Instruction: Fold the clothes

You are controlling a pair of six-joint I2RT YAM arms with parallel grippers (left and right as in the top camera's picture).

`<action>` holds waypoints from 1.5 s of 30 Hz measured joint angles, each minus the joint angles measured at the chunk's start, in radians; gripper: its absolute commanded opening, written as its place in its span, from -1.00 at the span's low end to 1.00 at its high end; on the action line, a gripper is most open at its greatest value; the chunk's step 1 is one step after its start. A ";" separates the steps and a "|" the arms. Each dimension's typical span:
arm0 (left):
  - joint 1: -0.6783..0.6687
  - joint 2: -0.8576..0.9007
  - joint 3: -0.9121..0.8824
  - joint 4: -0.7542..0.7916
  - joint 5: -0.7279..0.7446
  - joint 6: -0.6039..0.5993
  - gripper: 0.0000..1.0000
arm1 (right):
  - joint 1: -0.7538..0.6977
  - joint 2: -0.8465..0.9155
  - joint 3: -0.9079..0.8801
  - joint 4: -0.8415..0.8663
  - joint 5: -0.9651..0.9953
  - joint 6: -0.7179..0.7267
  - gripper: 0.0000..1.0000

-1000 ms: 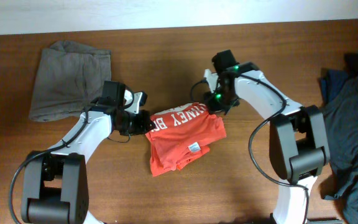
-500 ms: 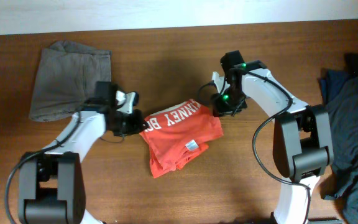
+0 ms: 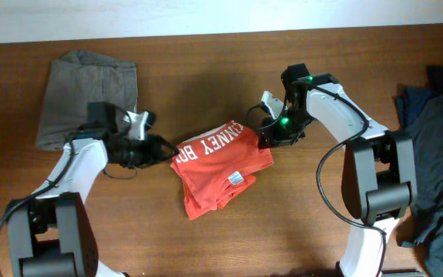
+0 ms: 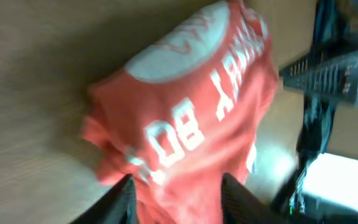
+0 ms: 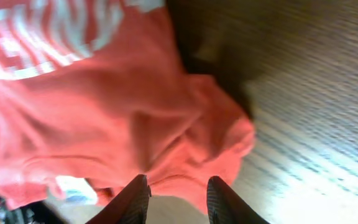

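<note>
The orange-red T-shirt point(image 3: 220, 165) with white lettering lies folded in a bundle at the table's middle. It fills the left wrist view point(image 4: 191, 99) and the right wrist view point(image 5: 104, 112). My left gripper point(image 3: 162, 146) is at the shirt's left edge, its fingers point(image 4: 179, 202) spread open with shirt fabric showing between them. My right gripper point(image 3: 267, 136) is at the shirt's upper right edge, its fingers point(image 5: 176, 199) apart over the shirt's hem. A grey-brown garment point(image 3: 83, 96) lies folded at the back left. Dark blue-grey clothes point(image 3: 435, 154) are piled at the right edge.
The wooden table point(image 3: 206, 69) shows bare between the garments and along the front. A pale wall runs along the table's far edge. The dark pile hangs over the right side.
My left arm has drawn back to the left, and the shirt has shifted slightly left with it. My right gripper has moved a little toward the front along the shirt's upper right edge.
</note>
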 measured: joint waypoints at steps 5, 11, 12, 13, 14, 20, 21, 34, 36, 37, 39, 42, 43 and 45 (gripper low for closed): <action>-0.074 0.000 0.001 -0.095 -0.050 0.047 0.19 | 0.004 -0.066 0.000 -0.010 -0.033 -0.011 -0.19; -0.110 0.000 0.000 -0.163 -0.180 -0.014 0.98 | 0.048 -0.179 0.001 -0.038 -0.049 -0.022 -0.23; -0.110 0.000 0.000 -0.162 -0.188 -0.034 0.98 | 0.061 -0.186 0.001 -0.040 -0.050 -0.020 -0.54; -0.110 0.000 -0.003 -0.160 -0.198 -0.062 0.98 | 0.079 -0.187 0.001 -0.039 -0.049 -0.013 -0.76; -0.110 0.000 -0.006 -0.159 -0.204 -0.086 0.98 | 0.097 -0.186 0.001 -0.039 -0.043 -0.002 -0.92; -0.110 0.000 -0.051 -0.136 -0.194 -0.234 0.98 | 0.182 -0.132 0.001 -0.018 0.032 0.116 -0.92; -0.110 0.000 -0.062 -0.121 -0.190 -0.262 0.98 | 0.188 -0.111 0.001 -0.010 0.032 0.139 -0.92; -0.110 -0.026 -0.209 0.129 -0.095 -0.529 0.96 | 0.197 0.033 -0.002 0.057 -0.055 0.330 -0.92; -0.116 -0.025 -0.234 0.199 -0.050 -0.568 0.89 | 0.200 0.033 -0.002 0.058 -0.056 0.339 -0.92; -0.122 -0.020 -0.245 0.230 -0.030 -0.589 0.87 | 0.201 0.033 -0.002 0.058 -0.056 0.344 -0.92; -0.143 -0.002 -0.251 0.254 0.008 -0.616 0.84 | 0.202 0.033 -0.002 0.058 -0.056 0.346 -0.92; -0.179 0.029 -0.251 0.285 0.063 -0.641 0.59 | 0.202 0.033 -0.002 0.058 -0.056 0.348 -0.92; -0.192 0.043 -0.253 0.301 0.077 -0.654 0.47 | 0.202 0.033 -0.002 0.058 -0.057 0.348 -0.92; -0.204 0.064 -0.257 0.317 0.098 -0.665 0.23 | 0.202 0.033 -0.002 0.058 -0.058 0.348 -0.92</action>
